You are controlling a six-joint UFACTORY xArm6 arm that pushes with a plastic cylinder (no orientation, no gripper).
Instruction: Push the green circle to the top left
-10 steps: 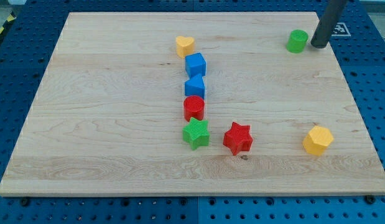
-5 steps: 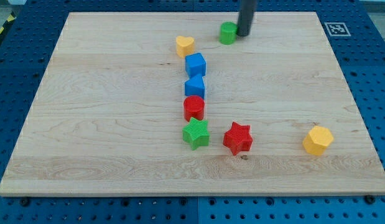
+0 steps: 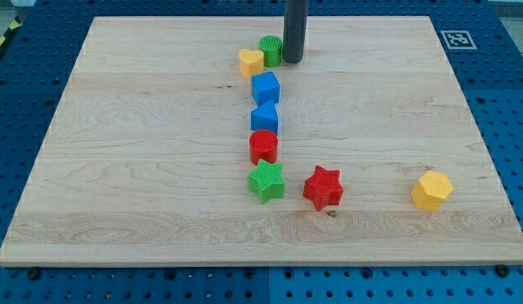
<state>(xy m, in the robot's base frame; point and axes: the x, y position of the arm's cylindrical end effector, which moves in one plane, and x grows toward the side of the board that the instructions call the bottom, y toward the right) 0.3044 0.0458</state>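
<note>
Leftward since earlier, green circle [image 3: 271, 50] touches yellow heart [image 3: 251, 62] — my tip [image 3: 293, 61] beside it, no jaws.

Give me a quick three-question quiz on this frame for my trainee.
1. True or false: my tip is at the view's right of the green circle.
2. Which block does the green circle touch or nearly touch? A) yellow heart B) red star C) yellow hexagon
3. Fill in: right below the upper blue block sits another ____ block.

Key: 1 true; 2 A; 3 blue.
</note>
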